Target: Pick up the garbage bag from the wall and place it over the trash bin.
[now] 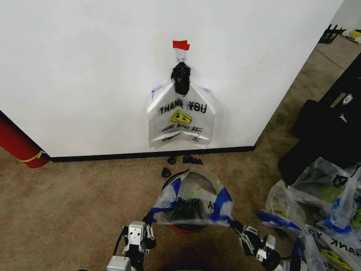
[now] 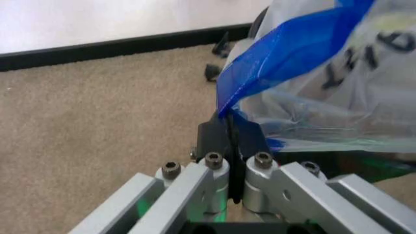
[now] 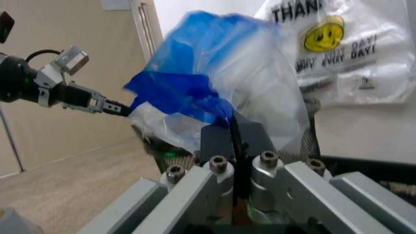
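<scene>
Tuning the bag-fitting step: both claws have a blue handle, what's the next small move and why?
Probably pull both handles down past the rim. The left claw and right claw are shut on the garbage bag, which is spread over the trash bin but still bunched high, with the bin's red base exposed below.

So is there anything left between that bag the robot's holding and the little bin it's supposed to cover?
Nothing visible. The garbage bag already drapes over the trash bin. The left gripper and right gripper each pinch a blue handle on opposite sides. Another bag hangs on the wall behind, out of the way.
</scene>
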Motion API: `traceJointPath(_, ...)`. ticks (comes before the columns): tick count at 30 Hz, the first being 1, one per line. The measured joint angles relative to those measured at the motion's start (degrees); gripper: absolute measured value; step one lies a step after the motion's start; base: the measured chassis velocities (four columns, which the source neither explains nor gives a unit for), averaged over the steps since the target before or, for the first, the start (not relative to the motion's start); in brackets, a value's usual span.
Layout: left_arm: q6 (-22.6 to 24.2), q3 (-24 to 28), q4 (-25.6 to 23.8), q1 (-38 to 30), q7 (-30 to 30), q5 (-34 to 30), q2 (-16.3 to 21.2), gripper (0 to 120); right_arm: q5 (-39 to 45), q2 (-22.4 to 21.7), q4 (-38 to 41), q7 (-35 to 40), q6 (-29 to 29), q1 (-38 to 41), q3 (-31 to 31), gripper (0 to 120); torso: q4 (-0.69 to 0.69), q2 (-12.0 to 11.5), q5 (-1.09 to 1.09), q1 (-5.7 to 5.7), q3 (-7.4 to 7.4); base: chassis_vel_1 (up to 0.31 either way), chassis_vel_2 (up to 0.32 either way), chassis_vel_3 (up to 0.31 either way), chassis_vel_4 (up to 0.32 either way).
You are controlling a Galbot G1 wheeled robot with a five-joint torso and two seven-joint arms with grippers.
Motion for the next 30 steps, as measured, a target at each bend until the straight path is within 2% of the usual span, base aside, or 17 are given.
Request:
traceJointPath(8,0.34,-0.21,2.87,-1.13,0.00,0.22,-0.11,0,-0.09,0.49,-2.70,-0.18,-0.15,1.20,-0.25,0,0.00,0.00,-0.02,0.00,0.00,0.000,0.000,0.000,0.000)
traceJointPath(16,1.01,0.42,4.38,-1.20,0.75,1.32,0.24,0,-1.19,0.91,-9.18,-2.81,-0.62,4.17,-0.21,0,0.00,0.00,-0.01,0.00,0.00,0.000,0.000,0.000,0.000)
traceJointPath(24,1.02,0.66,8.74,-4.15,1.11,1.14,-0.62,0,0.08,2.54,-11.62,4.87,0.71,5.87,-2.34,0,0.00,0.00,-0.02,0.00,0.00,0.000,0.000,0.000,0.000)
traceJointPath(27,1.02,0.66,9.13,-4.42,1.12,1.11,-0.65,0,0.20,2.80,-11.73,5.59,0.79,5.96,-2.59,0,0.00,0.00,-0.01,0.00,0.00,0.000,0.000,0.000,0.000)
traceJointPath(29,1.21,0.61,9.44,-4.59,1.16,1.06,-0.28,0,0.55,3.16,-11.98,6.85,0.80,6.05,-3.07,0,0.00,0.01,-0.08,0.00,0.00,0.000,0.000,0.000,0.000)
traceJointPath(30,1.56,0.43,9.84,-4.66,1.21,1.02,0.61,0,1.11,4.22,-12.42,8.78,0.73,6.13,-4.18,0,-0.02,0.00,-0.02,0.00,0.00,0.000,0.000,0.000,0.000)
